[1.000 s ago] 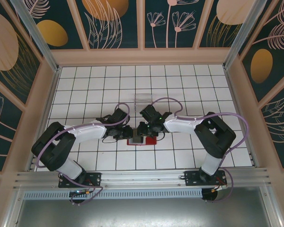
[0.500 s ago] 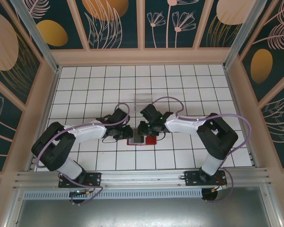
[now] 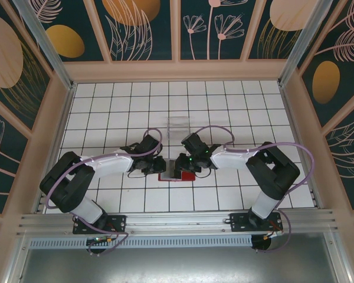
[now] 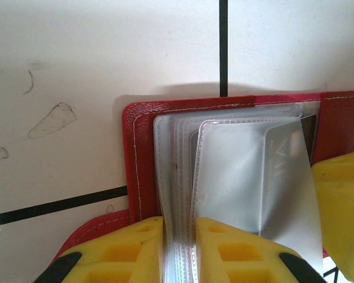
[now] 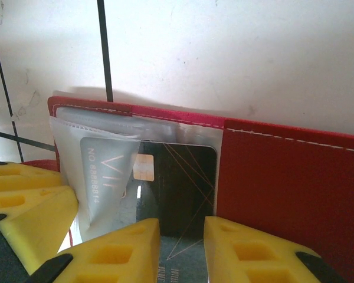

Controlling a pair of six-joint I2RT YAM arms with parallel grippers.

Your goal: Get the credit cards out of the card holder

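The red card holder (image 3: 189,175) lies open on the tiles between both arms. My left gripper (image 3: 163,165) is at its left side. In the left wrist view, this gripper (image 4: 179,250) is shut on a stack of the holder's clear pocket sleeves (image 4: 183,177), inside the red border (image 4: 133,153). A grey credit card (image 4: 283,171) sits in a lifted sleeve. My right gripper (image 3: 178,167) hovers over the holder's middle. In the right wrist view, its jaws (image 5: 182,247) stand narrowly apart over a dark chip card (image 5: 177,183). A grey VIP card (image 5: 103,171) lies beside it. Whether the dark card is pinched is unclear.
A small clear plastic box (image 3: 178,125) stands on the tiles just behind the two grippers. The red cover (image 5: 283,188) lies flat to the right of the cards. Dark leaf-patterned walls in pale frames ring the tiled floor (image 3: 106,106).
The right arm's wrist and elbow have shifted a little to the right and toward the near edge. The left arm and the card holder stay put.
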